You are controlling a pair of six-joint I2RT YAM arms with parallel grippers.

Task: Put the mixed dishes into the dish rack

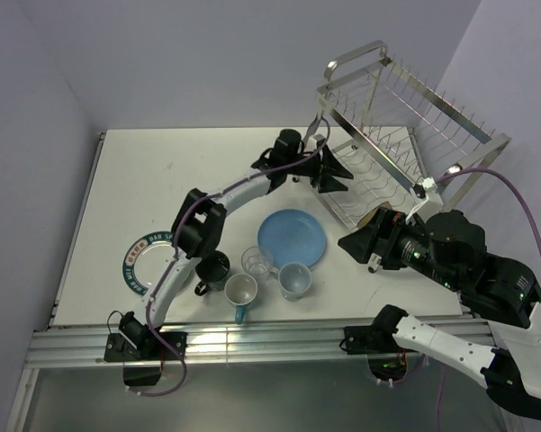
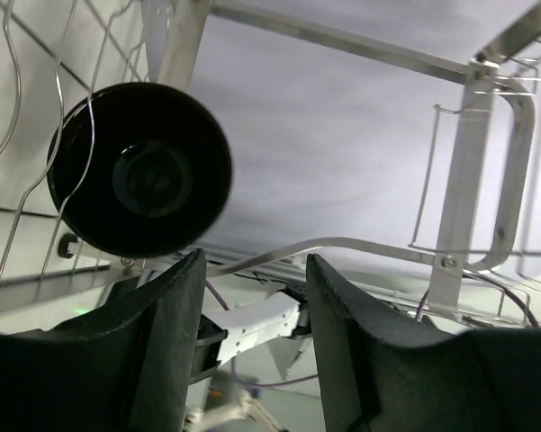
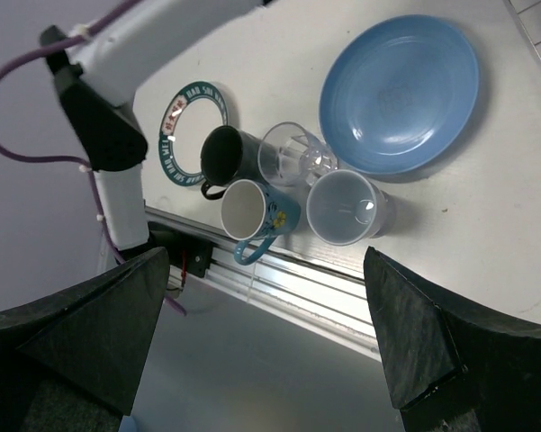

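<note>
Hovering at rack (image 1: pixel 405 117) with left hand (image 2: pixel 252 261) spread and empty, bowl (image 2: pixel 139 171) close ahead behind wires; hanging right hand (image 1: pixel 358 245) spread wide above table (image 3: pixel 486 225), plate (image 3: pixel 399 90), glass (image 3: pixel 293 153) and cup (image 3: pixel 347 207) below.

even bright light, soft shadows

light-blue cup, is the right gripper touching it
Apart. The top external view shows bare table between the right gripper and the light-blue cup.

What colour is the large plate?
The plate is plain light blue; the right wrist view shows it best.
</note>
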